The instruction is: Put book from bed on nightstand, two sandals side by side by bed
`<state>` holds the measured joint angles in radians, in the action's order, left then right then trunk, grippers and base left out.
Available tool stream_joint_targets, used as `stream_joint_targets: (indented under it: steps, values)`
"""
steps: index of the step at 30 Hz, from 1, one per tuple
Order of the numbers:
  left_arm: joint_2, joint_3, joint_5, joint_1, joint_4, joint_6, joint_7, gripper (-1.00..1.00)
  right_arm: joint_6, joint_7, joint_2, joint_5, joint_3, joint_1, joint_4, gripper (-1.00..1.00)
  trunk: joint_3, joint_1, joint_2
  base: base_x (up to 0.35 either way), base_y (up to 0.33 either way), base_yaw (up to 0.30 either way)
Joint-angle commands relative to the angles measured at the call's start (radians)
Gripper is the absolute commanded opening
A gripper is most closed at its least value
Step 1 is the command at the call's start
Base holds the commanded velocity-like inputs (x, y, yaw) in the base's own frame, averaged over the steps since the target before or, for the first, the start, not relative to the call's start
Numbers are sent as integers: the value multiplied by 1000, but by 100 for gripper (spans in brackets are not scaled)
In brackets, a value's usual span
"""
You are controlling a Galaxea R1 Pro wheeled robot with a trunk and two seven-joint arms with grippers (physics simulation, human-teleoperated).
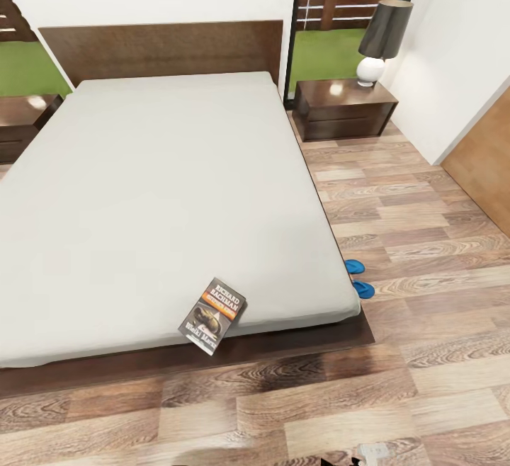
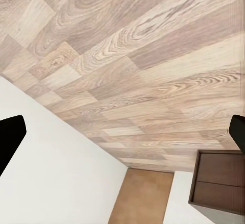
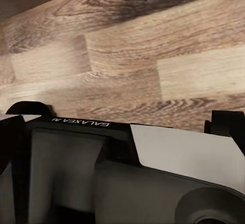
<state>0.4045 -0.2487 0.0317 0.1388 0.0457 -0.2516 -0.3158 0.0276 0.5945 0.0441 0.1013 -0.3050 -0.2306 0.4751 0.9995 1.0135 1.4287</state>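
Book (image 1: 214,315) at bed (image 1: 163,190) foot edge

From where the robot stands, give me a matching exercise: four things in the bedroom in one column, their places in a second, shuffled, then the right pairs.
Things:
1. book
2. sandals
3. lamp
4. nightstand

Places:
A. on the floor, right beside the bed's right edge near its foot
B. on the floor at the right of the headboard, under the window
C. at the foot edge of the mattress, partly overhanging it
D. on top of the right nightstand

Pairs: 1-C, 2-A, 3-D, 4-B
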Motion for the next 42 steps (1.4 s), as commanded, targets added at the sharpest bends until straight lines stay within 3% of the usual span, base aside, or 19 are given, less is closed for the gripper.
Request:
stream_joint_targets:
  steps: [1, 9, 15, 22, 31, 42]
  values:
    - [-3, -4, 3, 1, 2, 2, -6, 100, 3, 15, -3, 10, -8, -4, 2, 100, 0, 0, 0, 0, 0, 0]
    - [-12, -4, 4, 1, 2, 5, -5, 100, -2, 44, -13, 9, -9, -52, 7, 100, 0, 0, 0, 0, 0, 0]
    - [-15, -4, 5, 4, 1, 6, -5, 100, -12, 94, -16, 8, -10, -120, 4, 100, 0, 0, 0, 0, 0, 0]
    - [-16, -4, 5, 8, 0, 6, 1, 100, -102, 167, -19, 6, -14, -183, 1, 100, 0, 0, 0, 0, 0, 0]
    - [-26, -4, 5, 8, 0, 7, 6, 100, -157, 256, -30, -74, -14, -218, -1, 100, 0, 0, 0, 0, 0, 0]
    - [-30, -4, 5, 8, 0, 9, 7, 100, -165, 303, -36, -96, -13, -249, -2, 100, 0, 0, 0, 0, 0, 0]
